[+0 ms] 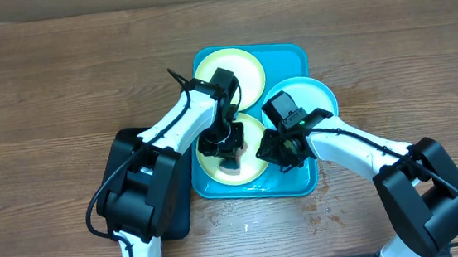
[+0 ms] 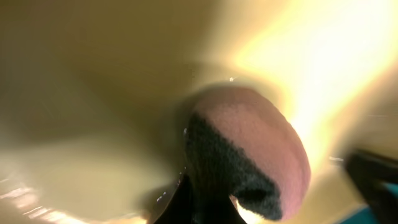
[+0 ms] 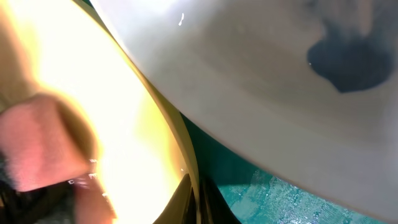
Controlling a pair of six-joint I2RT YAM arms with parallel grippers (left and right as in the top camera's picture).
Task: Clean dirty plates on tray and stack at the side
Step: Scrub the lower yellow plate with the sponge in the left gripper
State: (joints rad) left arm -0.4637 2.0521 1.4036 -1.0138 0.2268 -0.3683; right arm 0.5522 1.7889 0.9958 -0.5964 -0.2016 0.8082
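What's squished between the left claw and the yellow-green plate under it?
A pink-and-black sponge, held by the left gripper against the yellow-green plate. The left wrist view shows it best.

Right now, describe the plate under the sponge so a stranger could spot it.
On the wooden table lies a turquoise tray with three plates. It is the yellow-green plate at the tray's near edge, the sponge on it. Its yellow-green twin lies farther back; the third plate is bluish-white.

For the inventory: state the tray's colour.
The tray is turquoise blue, clearest in the overhead view.
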